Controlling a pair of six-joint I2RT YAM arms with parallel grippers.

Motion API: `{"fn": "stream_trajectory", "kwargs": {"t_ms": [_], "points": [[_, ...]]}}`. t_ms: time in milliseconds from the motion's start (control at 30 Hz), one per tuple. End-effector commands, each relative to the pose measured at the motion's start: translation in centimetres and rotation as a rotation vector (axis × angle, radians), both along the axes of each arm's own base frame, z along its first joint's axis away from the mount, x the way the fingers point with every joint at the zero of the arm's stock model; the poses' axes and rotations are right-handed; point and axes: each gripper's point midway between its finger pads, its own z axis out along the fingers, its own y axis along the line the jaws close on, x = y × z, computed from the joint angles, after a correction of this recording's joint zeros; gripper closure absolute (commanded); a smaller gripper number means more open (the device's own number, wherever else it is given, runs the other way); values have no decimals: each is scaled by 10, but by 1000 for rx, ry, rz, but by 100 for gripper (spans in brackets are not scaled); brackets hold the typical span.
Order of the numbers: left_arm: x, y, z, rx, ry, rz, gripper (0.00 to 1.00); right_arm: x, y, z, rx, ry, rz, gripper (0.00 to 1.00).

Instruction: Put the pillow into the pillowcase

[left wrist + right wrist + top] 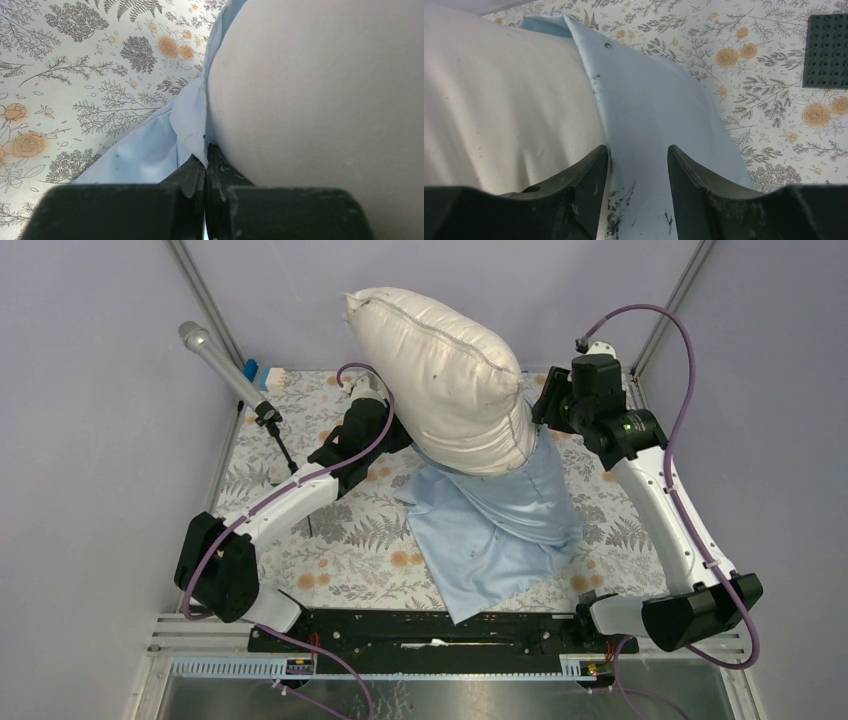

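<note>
The cream pillow stands on end, its lower end sunk into the mouth of the light-blue pillowcase, which trails toward the near table edge. My left gripper is at the pillow's left side, shut on the pillowcase's hem, with the pillow bulging against it. My right gripper is at the pillow's right side; its jaws stand open, with the pillowcase fabric lying between the fingers and the pillow to the left.
The floral table cloth covers the table. A microphone on a stand leans at the back left. A dark studded plate lies on the cloth at the right. Grey walls close in on three sides.
</note>
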Motion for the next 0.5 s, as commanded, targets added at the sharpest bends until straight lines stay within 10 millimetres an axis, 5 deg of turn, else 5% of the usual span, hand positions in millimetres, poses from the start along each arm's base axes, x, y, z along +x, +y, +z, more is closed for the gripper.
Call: {"fn": "stream_trajectory", "kwargs": {"t_ms": [0,400,467], "points": [[7,0,50,-51,-120,-1,100,1,5,1,-4,7,41,47],[7,-5,61,-61,-136,-24,100,17,-1,1,-62,24,9,65],[7,-6,65,-62,-141,-33,100,22,1,7,-62,12,13,77]]}}
